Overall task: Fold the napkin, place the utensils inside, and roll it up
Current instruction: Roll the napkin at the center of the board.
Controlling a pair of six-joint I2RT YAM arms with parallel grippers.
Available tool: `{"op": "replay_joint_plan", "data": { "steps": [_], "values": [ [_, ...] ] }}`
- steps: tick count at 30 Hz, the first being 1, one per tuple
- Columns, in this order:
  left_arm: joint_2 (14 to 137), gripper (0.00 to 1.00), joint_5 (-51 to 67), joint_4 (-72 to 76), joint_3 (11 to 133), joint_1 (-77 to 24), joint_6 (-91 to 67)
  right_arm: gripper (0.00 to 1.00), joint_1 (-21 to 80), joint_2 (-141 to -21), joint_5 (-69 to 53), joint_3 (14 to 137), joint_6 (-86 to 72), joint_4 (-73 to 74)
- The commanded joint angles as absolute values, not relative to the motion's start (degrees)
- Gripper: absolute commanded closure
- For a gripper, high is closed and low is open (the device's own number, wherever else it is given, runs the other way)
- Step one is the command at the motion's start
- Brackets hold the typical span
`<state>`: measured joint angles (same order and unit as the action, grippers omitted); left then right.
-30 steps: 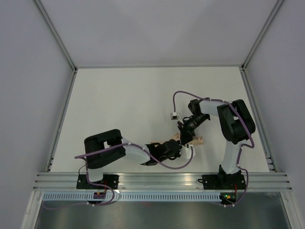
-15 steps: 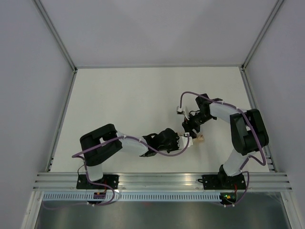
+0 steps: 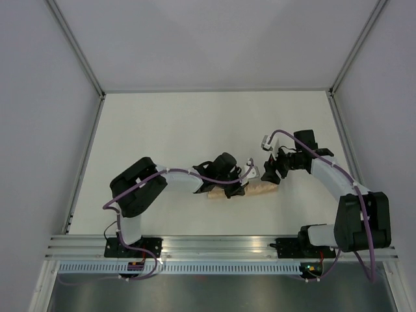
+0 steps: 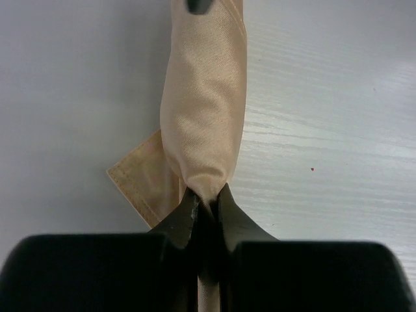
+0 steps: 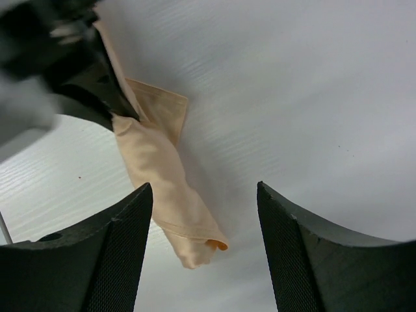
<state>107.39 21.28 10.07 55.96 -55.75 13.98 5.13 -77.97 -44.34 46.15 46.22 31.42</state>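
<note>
Table (image 3: pixel 162 130) is seen from above w/ both arms reached in toward the middle. On the left, the left gripper (image 4: pixel 207 199) is clamped tight on the napkin (image 3: pixel 260 189), which is rolled into a tube and laid flat on the table near the centre, somewhat toward the near edge. In the top view the roll's long axis is set approx. left-right, roughly parallel to the near edge, and the left jaws are closed on its left part. In the left wrist view the gripped end is squeezed narrow between the fingers (image 4: pixel 185 218) and the roll is pointed straight away from the camera. A loose flat corner (image 4: pixel 140 182) is splayed out at its left side. Further right, the right gripper (image 5: pixel 203 188) is seen w/ jaws spread wide just above the roll's right end, nothing gripped. In the right wrist view the roll is slanted from upper left to lower right, w/ its open end (image 5: pixel 209 246) at the lower right.
</note>
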Motion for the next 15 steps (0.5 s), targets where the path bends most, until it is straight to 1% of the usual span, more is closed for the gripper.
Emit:
{"op": "replay_joint_plan", "data": {
  "steps": [1,5,9,12,15],
  "values": [
    [113.0,0.98,32.7,-2.9,58.9,-52.9,9.8,0.29,5.2,-72.8,-49.3,43.9,47.4,28.6],
    [116.6,0.98,38.0,-7.2,63.5,-51.4,9.1,0.28,6.5,-65.6,-48.2,40.4,51.8,30.1],
    [119.7,0.98,44.6,-10.4,66.6,-48.9,8.3,0.25,11.0,-58.3,-42.1,33.9,50.2,22.9],
    [121.9,0.97,49.6,-13.0,69.2,-47.1,7.6,0.24,17.7,-56.1,-35.6,30.1,49.4,18.8],
    [123.7,0.96,52.5,-15.6,71.6,-46.1,7.4,0.24,21.8,-57.2,-30.7,27.7,49.0,15.1]
  ]
}}
